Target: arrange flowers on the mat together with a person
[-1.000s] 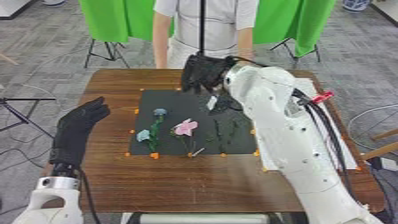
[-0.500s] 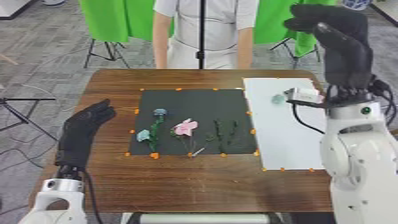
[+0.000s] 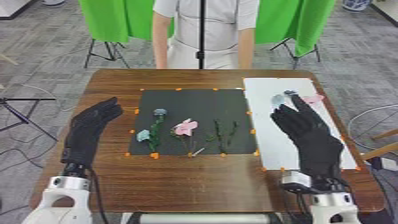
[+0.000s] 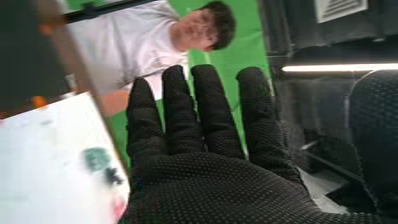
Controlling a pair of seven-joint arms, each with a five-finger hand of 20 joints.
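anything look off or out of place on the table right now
Nothing looks spilled or broken. One small oddity: a pale stick lies at a slant near the near edge of the dark mat, beside the pink flower there, while the green sprigs run more nearly straight.

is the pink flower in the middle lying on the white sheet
No, the pink flower lies on the dark mat, between the blue flowers and the green stems.
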